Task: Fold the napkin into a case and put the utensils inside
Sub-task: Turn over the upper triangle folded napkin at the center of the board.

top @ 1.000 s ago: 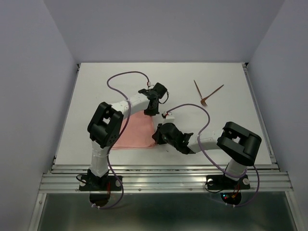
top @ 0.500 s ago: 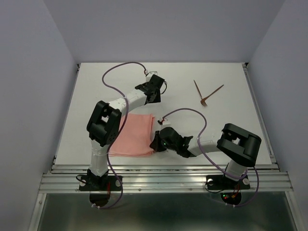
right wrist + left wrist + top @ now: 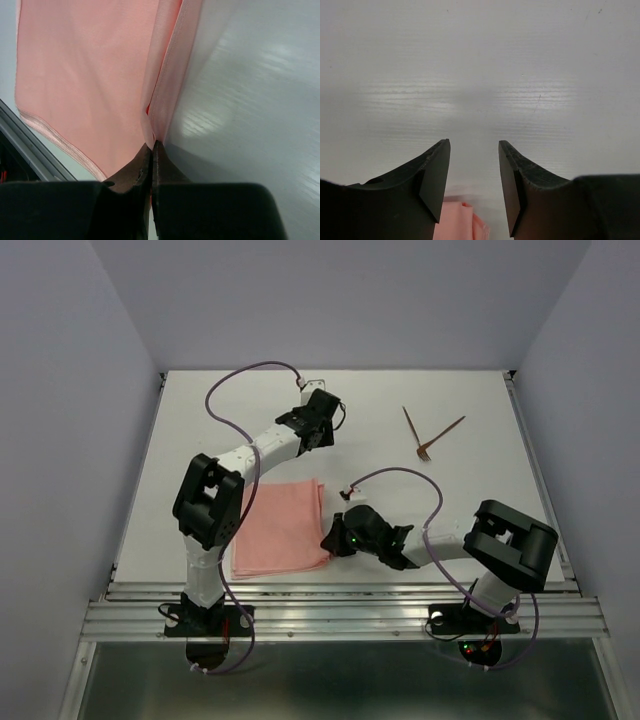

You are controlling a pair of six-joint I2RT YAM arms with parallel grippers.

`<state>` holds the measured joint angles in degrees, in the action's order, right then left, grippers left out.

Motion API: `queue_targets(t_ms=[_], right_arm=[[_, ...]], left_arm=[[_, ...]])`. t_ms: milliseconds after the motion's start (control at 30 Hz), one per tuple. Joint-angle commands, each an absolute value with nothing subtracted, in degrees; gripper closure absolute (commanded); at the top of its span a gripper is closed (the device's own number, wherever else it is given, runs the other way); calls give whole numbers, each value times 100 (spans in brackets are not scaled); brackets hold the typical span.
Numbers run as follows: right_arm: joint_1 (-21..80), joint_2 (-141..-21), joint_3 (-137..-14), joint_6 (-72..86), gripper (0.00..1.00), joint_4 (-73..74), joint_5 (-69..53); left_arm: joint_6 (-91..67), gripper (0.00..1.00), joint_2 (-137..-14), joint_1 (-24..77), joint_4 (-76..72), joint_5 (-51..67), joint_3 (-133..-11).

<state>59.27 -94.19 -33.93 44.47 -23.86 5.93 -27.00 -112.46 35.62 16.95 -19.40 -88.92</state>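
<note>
- from the top camera, the pink napkin (image 3: 280, 528) lies flat on the white table (image 3: 460, 490). it is near the front edge, on the left arm's side. it looks like a folded sheet, not a thin packet.
- only the top camera shows the utensils (image 3: 428, 433). the two thin brown sticks lie in a v shape far back on the right, well apart from the napkin.
- the top camera shows the left gripper (image 3: 320, 432) past the far edge of the napkin, not touching it. a purple cable (image 3: 232, 398) loops over the table beside that arm.
- the left wrist camera tells more. the left gripper (image 3: 474, 146) has its two black fingers (image 3: 436, 175) spread apart. there is nothing between them, only bare table. a small bit of the napkin (image 3: 462, 225) peeks out at the very bottom.
- in the top camera the right gripper (image 3: 328, 538) sits at the napkin's right edge. you cannot see its fingers well from up there.
- the right wrist camera shows them close up. the right gripper (image 3: 151, 146) has its fingers squeezed tight together, pinching the edge of the napkin (image 3: 85, 65) where the cloth is doubled over.
- that same view shows a grey metal rail (image 3: 30, 155) past the napkin's other side.
</note>
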Motion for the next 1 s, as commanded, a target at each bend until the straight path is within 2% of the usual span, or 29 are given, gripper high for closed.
queue_targets(t_ms=[0, 800, 833, 933, 967], right_arm=[[5714, -9282, -2945, 4315, 99, -1854, 738], [4878, -7946, -1433, 4579, 99, -2065, 861], [4878, -7884, -1415, 4605, 98, -2074, 870], [4878, -7770, -1354, 4632, 75, -2048, 835], [4878, -7709, -1336, 4632, 57, -2022, 835]], left_arm=[[-2628, 45, -10688, 3533, 1705, -2188, -9070], [-2672, 45, -10371, 3358, 1784, -2109, -8596], [-2672, 45, -10354, 3340, 1793, -2118, -8578], [-2672, 45, -10301, 3331, 1845, -2118, -8543], [-2672, 45, -10249, 3331, 1854, -2118, -8499]])
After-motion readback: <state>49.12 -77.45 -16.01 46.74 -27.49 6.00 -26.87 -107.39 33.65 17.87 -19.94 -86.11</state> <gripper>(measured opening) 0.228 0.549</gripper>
